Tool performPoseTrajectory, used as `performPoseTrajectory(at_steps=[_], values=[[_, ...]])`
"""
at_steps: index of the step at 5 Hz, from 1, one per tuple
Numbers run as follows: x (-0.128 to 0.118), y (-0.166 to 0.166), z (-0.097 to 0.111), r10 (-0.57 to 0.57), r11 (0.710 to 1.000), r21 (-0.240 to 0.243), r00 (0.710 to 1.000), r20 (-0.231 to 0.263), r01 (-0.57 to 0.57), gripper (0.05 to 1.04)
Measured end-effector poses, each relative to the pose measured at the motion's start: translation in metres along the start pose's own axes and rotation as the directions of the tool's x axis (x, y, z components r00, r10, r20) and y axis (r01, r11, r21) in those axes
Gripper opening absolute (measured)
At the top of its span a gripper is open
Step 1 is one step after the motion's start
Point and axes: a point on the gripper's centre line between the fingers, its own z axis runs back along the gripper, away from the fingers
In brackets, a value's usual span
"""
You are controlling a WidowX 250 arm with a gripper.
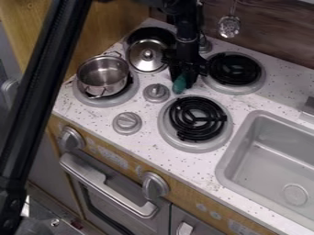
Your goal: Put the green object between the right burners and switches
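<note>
The gripper (184, 81) hangs down at the upper middle of the stove top, its fingers closed around the green object (179, 85). Only the lower part of that object shows below the fingers; whether it touches the counter I cannot tell. It is just right of and above the nearer switch (156, 92), with the second switch (127, 123) lower left. Of the right burners, the rear one (235, 69) lies to the right of the gripper, the front one (197, 118) below it.
A metal pot (103, 77) stands on the front left burner, and a lidded pan (146, 56) is behind it. The sink (276, 165) is at the right. A slotted utensil (229, 26) hangs on the back wall.
</note>
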Motion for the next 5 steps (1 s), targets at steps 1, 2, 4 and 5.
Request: performPoseTrajectory(at_steps=[1, 2, 4, 5], values=[[0.005, 0.002, -0.002, 0.025, 0.999, -0.031, 1.0, -0.017, -0.025, 0.51], [0.004, 0.002, 0.001, -0.017, 0.999, -0.045, 0.999, -0.046, 0.015, 0.768], [-0.003, 0.006, 0.037, -0.064, 0.997, 0.039, 0.998, -0.008, 0.064, 0.99], [-0.013, 0.003, 0.06, -0.05, 0.999, 0.022, 0.999, 0.011, 0.05, 0.99]])
